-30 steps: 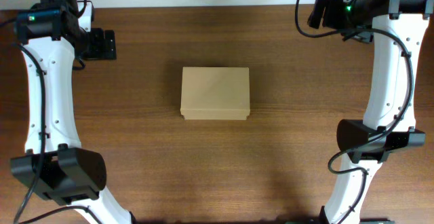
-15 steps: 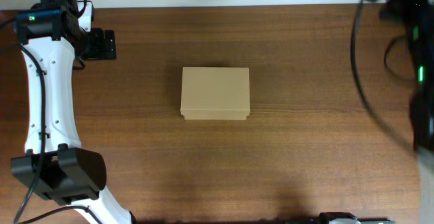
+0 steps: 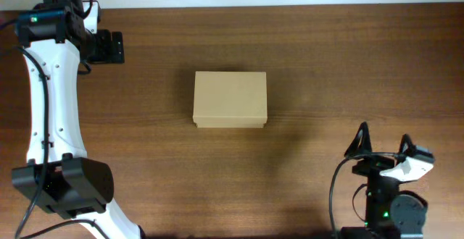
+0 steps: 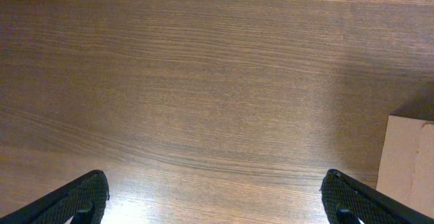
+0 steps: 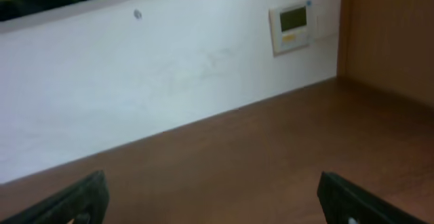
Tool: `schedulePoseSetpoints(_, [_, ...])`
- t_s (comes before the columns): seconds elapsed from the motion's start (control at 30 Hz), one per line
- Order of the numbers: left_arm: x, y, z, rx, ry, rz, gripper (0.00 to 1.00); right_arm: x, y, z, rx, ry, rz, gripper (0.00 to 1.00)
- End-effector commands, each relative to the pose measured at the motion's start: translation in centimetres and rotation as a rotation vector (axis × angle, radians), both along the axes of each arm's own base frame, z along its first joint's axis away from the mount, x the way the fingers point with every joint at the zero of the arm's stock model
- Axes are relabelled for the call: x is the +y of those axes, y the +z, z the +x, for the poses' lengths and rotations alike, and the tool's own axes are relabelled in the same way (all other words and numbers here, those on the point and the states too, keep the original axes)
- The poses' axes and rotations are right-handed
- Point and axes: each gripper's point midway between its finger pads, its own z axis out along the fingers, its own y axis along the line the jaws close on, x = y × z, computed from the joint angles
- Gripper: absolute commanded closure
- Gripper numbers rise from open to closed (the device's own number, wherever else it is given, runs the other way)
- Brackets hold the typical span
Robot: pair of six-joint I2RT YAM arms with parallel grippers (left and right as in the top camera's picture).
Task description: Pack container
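Note:
The container [image 3: 230,99] is a tan cardboard box with its flap lid shut, standing in the middle of the table. Its corner shows at the right edge of the left wrist view [image 4: 409,159]. My left gripper [image 3: 109,47] is at the far left of the table, well apart from the box, open and empty over bare wood [image 4: 213,181]. My right gripper [image 3: 383,139] is at the front right, its fingers pointing towards the table's far side, open and empty [image 5: 211,181]. The box does not show in the right wrist view.
The wooden table [image 3: 326,65] ends at a white wall along the back [image 5: 169,68]. A small wall panel [image 5: 293,26] hangs there. The right arm's base [image 3: 388,210] sits at the front right edge, the left arm's base [image 3: 69,185] at the front left.
The right arm has swung from the far right back corner down to the front right edge. The left arm and the box have not moved.

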Motion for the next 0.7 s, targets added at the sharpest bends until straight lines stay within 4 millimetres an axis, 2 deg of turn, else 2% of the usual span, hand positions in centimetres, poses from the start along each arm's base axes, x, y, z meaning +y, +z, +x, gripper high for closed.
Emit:
schedulePoseSetpoints(0.0, [0.1, 0.8, -0.1, -0.020, 0.005, 0.008, 0.00, -0.4, -2.2, 0.1, -0.002, -0.021, 0.004, 0.01])
schedulePoseSetpoints(0.2, [0.1, 0.8, -0.1, -0.020, 0.005, 0.008, 0.00, -0.4, -5.7, 0.7, 0.070, -0.020, 0.006, 0.01])
schedulePoseSetpoints(0.27, [0.1, 0.8, -0.1, -0.020, 0.005, 0.008, 0.00, -0.4, -8.5, 1.1, 0.126, -0.020, 0.007, 0.01])
schedulePoseSetpoints(0.3, [0.1, 0.8, -0.1, -0.020, 0.005, 0.008, 0.00, -0.3, -7.7, 1.3, 0.083, -0.016, 0.007, 0.01])
schedulePoseSetpoints(0.67, [0.1, 0.8, -0.1, -0.020, 0.005, 0.008, 0.00, -0.3, -7.9, 1.5, 0.063, -0.015, 0.006, 0.01])
